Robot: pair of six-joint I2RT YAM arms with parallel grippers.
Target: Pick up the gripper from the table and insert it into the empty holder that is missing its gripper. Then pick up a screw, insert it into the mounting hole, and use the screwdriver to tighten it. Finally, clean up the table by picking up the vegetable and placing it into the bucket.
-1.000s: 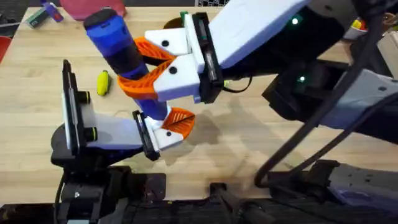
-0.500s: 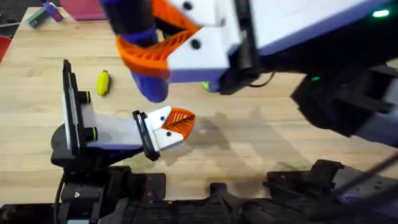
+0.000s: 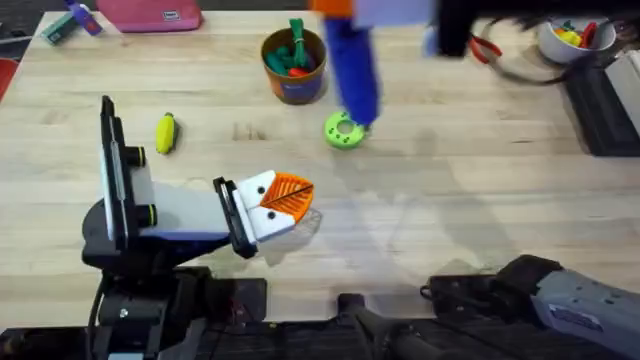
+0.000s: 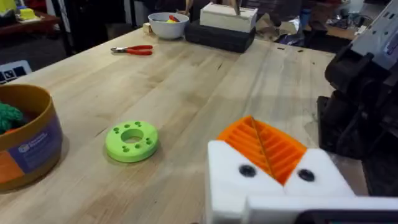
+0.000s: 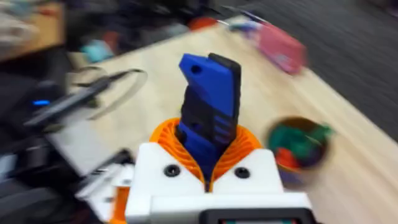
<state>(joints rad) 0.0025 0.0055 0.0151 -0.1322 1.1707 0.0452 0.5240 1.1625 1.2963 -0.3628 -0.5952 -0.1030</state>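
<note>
The right gripper (image 5: pixel 208 177) clamps the blue screwdriver (image 5: pixel 208 121), held beside the bucket (image 3: pixel 294 66), above a green ring (image 3: pixel 345 131). The left gripper (image 3: pixel 280 200), pads pressed together on nothing, rests well short of the bucket. The vegetable (image 3: pixel 165 132) lies beyond that arm, well left of the bucket.

From above I see the left gripper (image 3: pixel 285 203) resting at seven o'clock on the wooden table (image 3: pixel 450 190), its white finger blocks pressed together with orange ribbed pads (image 3: pixel 288 190) meeting at the tip. The yellow vegetable (image 3: pixel 165 132) lies at nine o'clock, near the arm's black upright frame. At twelve o'clock, the bucket (image 3: pixel 294 65) holds green and red toys. Just beside it, toward one o'clock, the blue screwdriver (image 3: pixel 350 70) hangs blurred, its lower end over a green ring (image 3: pixel 345 130). Red-handled pliers (image 3: pixel 487 48) and a white bowl (image 3: pixel 572 38) sit at two o'clock; a pink case (image 3: pixel 150 14) at eleven.
</note>
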